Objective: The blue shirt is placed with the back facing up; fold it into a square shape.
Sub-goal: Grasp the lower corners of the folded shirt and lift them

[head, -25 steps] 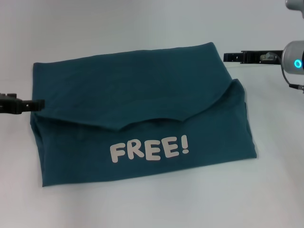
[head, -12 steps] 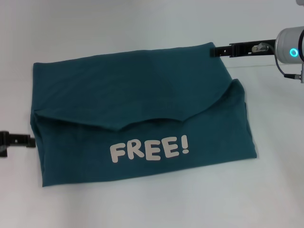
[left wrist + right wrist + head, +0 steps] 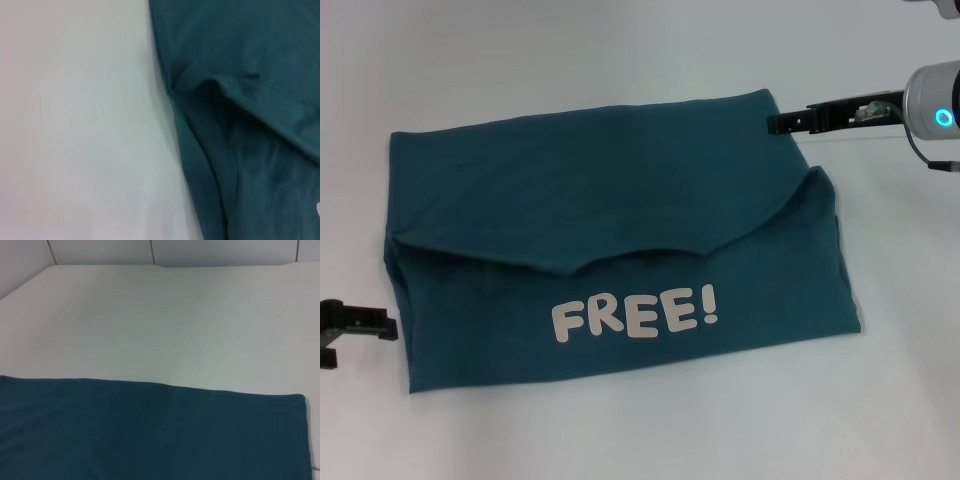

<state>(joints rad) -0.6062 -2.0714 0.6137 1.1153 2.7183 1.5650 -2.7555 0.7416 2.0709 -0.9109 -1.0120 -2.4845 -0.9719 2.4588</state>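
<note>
The blue shirt [image 3: 600, 190] lies flat on the white table [image 3: 620, 50] as a wide rectangle. Its far part lies over the middle, with the near part showing pale "FREE!" lettering [image 3: 635, 312]. A curved hem edge [image 3: 620, 258] crosses the cloth above the letters. My left gripper [image 3: 386, 326] sits low at the shirt's near-left side, just off the cloth edge. My right gripper [image 3: 776, 123] reaches in at the shirt's far-right corner. The left wrist view shows the folded side edge of the shirt [image 3: 250, 100], and the right wrist view shows the shirt's far edge [image 3: 150, 430].
White tabletop surrounds the shirt on all sides. A tiled wall [image 3: 150, 250] rises behind the table's far edge in the right wrist view. The right arm's grey wrist with a blue ring light [image 3: 940, 115] hangs over the right side.
My left gripper has moved from the shirt's mid-left edge toward the near-left corner. My right gripper has slid left to the far-right corner and tilted slightly down. The shirt has not moved.
</note>
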